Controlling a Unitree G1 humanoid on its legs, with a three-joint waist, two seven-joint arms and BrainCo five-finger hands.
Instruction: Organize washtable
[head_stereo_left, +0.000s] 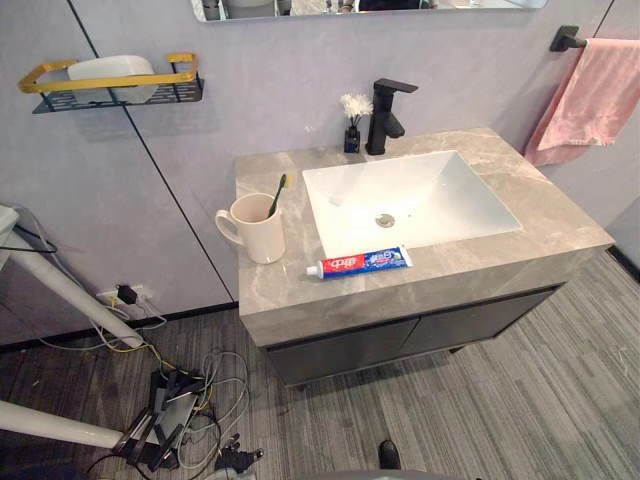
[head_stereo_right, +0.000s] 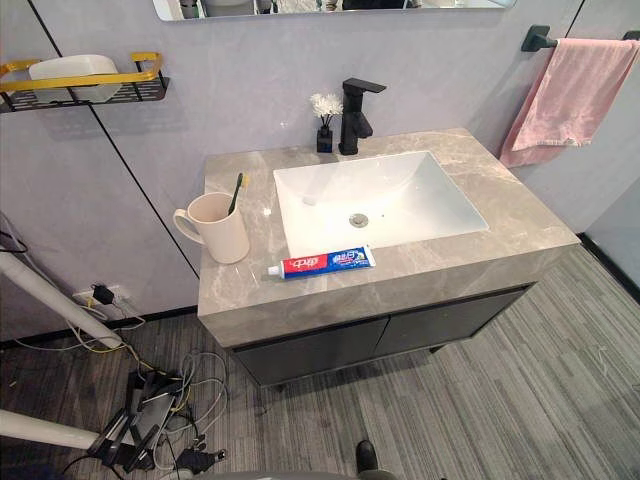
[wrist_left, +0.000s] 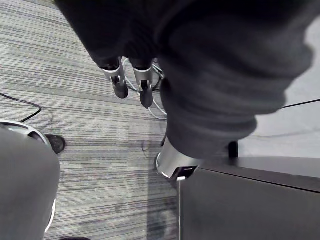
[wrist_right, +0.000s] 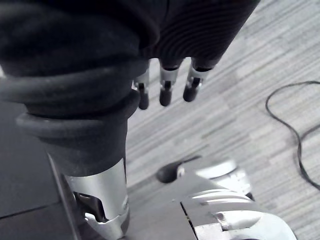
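Note:
A grey stone washtable (head_stereo_left: 420, 292) holds a white sink (head_stereo_left: 445, 195). A red, white and blue toothpaste tube (head_stereo_left: 358, 262) lies flat along the front rim of the sink. To its left stands a cream cup (head_stereo_left: 258, 232) with a toothbrush (head_stereo_left: 277, 194) leaning in it. In the wrist views my left hand (wrist_left: 120, 82) and right hand (wrist_right: 166, 90) hang over the striped floor beside the dark cabinet. Both have straight, relaxed fingers and hold nothing.
A black faucet (head_stereo_left: 386, 115) and a small vase of white flowers (head_stereo_left: 353, 122) stand behind the sink. A pink towel (head_stereo_left: 595, 95) hangs on a rail at the right. A yellow-edged wall shelf (head_stereo_left: 110, 85) holds a white dish. Cables (head_stereo_left: 175, 405) lie on the floor at the left.

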